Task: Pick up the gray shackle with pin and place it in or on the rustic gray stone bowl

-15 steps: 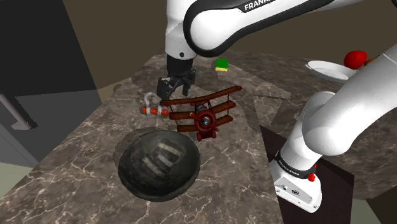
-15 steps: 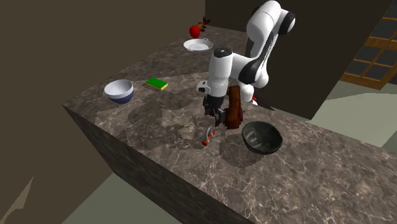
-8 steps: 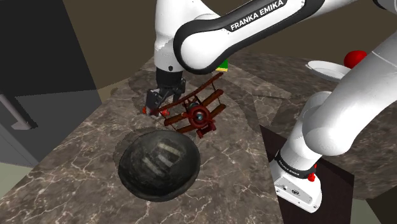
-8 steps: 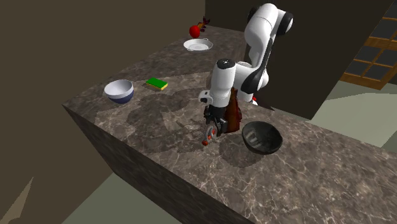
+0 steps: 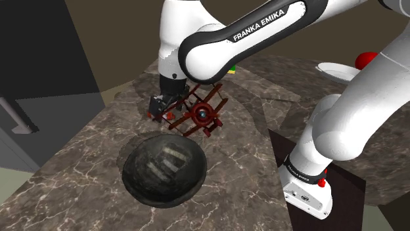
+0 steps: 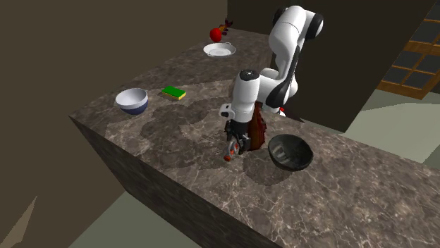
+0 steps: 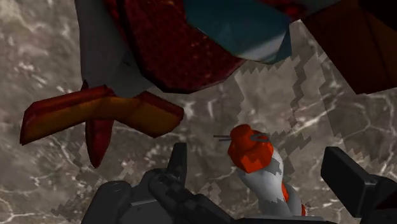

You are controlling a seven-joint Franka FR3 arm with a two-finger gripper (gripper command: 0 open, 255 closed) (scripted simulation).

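From where I stand, the gripper (image 7: 257,159) is low over the brown marbled countertop (image 5: 79,177). Its two black fingers (image 7: 178,167) stand wide apart, one on each side of the gray shackle with pin (image 7: 267,181). There is a gap on both sides, so it straddles the piece without holding it. The shackle lies flat on the stone just beside the red toy biplane (image 5: 200,117), whose wings sit steeply tilted and whose tail fins crowd the spot. The dark stone bowl (image 5: 164,167) waits near, toward the shoulder view's lower edge. What I can make out of the shackle is a mottled gray shaft ending in a red cap with a thin wire clip through it. Its long axis runs roughly crosswise to the line between the fingertips, leaning a little, with the red cap pointing away from the palm and toward the plane's body. I judge it to be a stiff, solid bit of hardware, dense for its size and in no danger of crushing. It is also round and smooth enough to roll or squirt out of a pinch. The sensible hold looks to be across the gray shaft just behind the red cap, squeezed squarely and kept well clear of the plane's fins.
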